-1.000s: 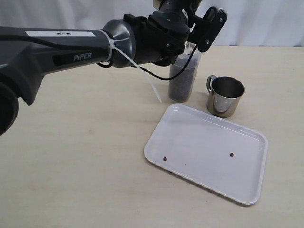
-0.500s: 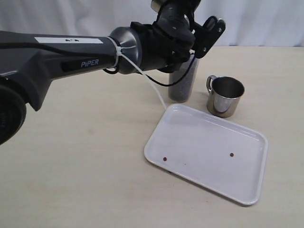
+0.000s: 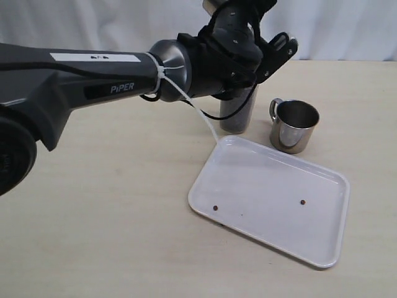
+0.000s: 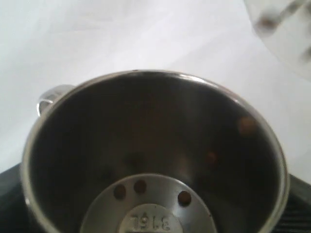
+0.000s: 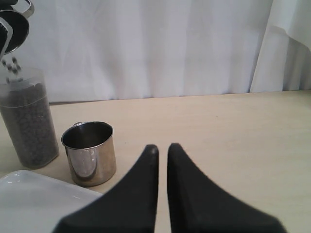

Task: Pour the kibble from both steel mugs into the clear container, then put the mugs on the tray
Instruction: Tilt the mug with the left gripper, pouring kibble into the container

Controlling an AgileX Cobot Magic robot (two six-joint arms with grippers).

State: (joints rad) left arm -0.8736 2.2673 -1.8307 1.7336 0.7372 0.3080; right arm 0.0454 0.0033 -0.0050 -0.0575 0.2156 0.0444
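My left gripper [image 3: 277,51] is shut on a steel mug [image 4: 150,141], tipped over the clear container [image 3: 239,113]. In the left wrist view I look straight into the mug, and three pellets of kibble [image 4: 140,186] cling near its bottom. The right wrist view shows that mug [image 5: 13,23] at its edge, with pellets [image 5: 10,65] dropping into the container [image 5: 26,121], which is mostly full of kibble. The other steel mug [image 3: 293,126] stands upright and looks empty, just behind the white tray [image 3: 267,180]. My right gripper [image 5: 162,148] hovers shut, holding nothing, a short way from that mug [image 5: 90,153].
Two stray pellets lie on the tray, one [image 3: 215,207] near its left corner and one [image 3: 302,202] toward the middle right. The left arm's dark body [image 3: 93,81] spans the scene's left half above the table. A white curtain backs the table.
The left arm has shifted right and rolled the gripper further, lowering the mug's mouth over the container. The standing mug, tray and stray pellets have not moved.
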